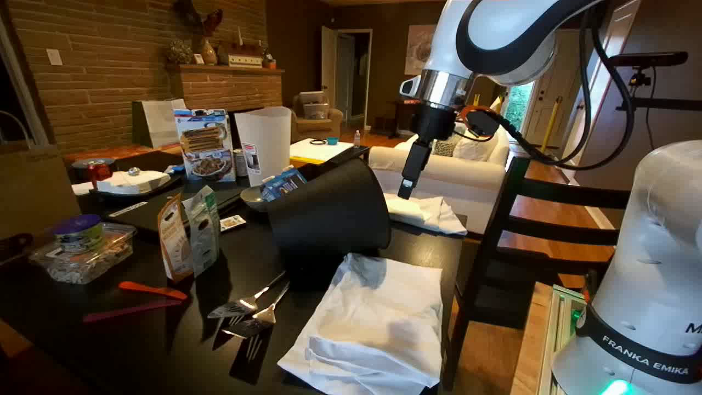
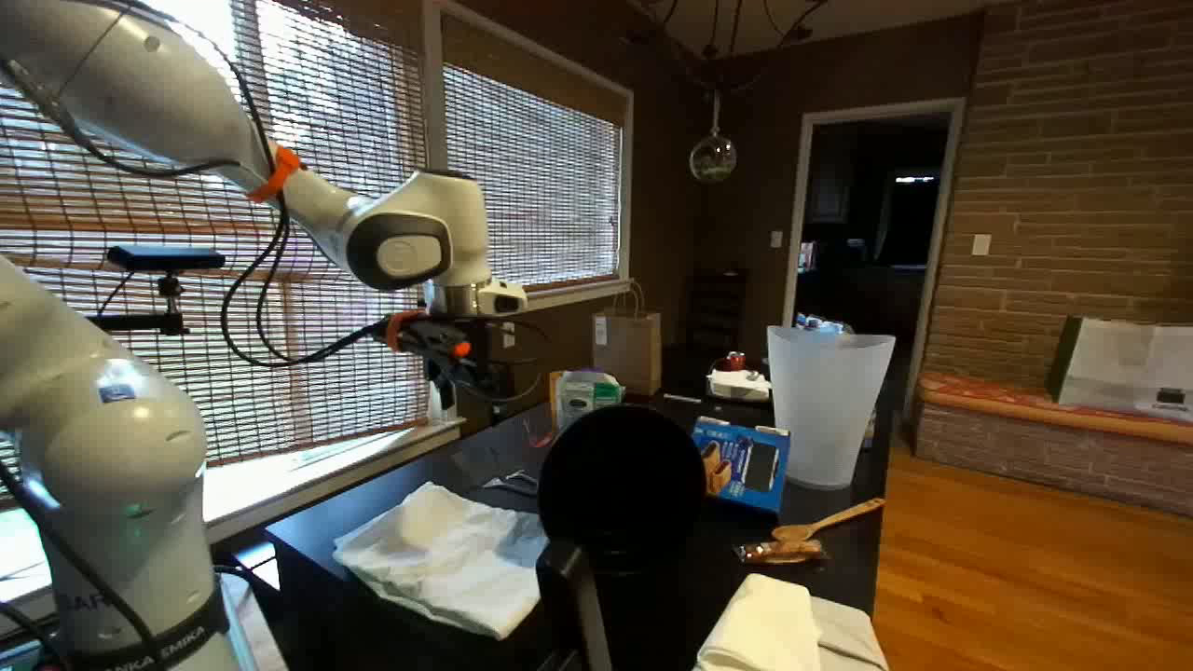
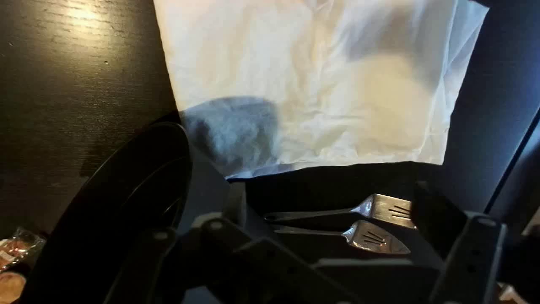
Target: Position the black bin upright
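The black bin (image 1: 329,211) lies on its side on the dark table, with its body showing in an exterior view. Its round open mouth (image 2: 623,480) faces the camera in an exterior view. In the wrist view the bin (image 3: 139,177) is at the left, its mouth turned to the left, and its lower part is hidden behind the gripper. My gripper (image 1: 407,189) hangs above the table, apart from the bin. It also shows in an exterior view (image 2: 444,396), left of and higher than the bin. In the wrist view the gripper (image 3: 330,198) has its fingers wide apart with nothing between them.
A white cloth (image 1: 378,323) lies beside the bin. Two metal spatulas (image 3: 371,223) lie below the gripper. A white cylindrical container (image 2: 825,410), a blue box (image 2: 743,461) and two pouches (image 1: 189,236) stand nearby. A chair (image 1: 559,225) stands at the table edge.
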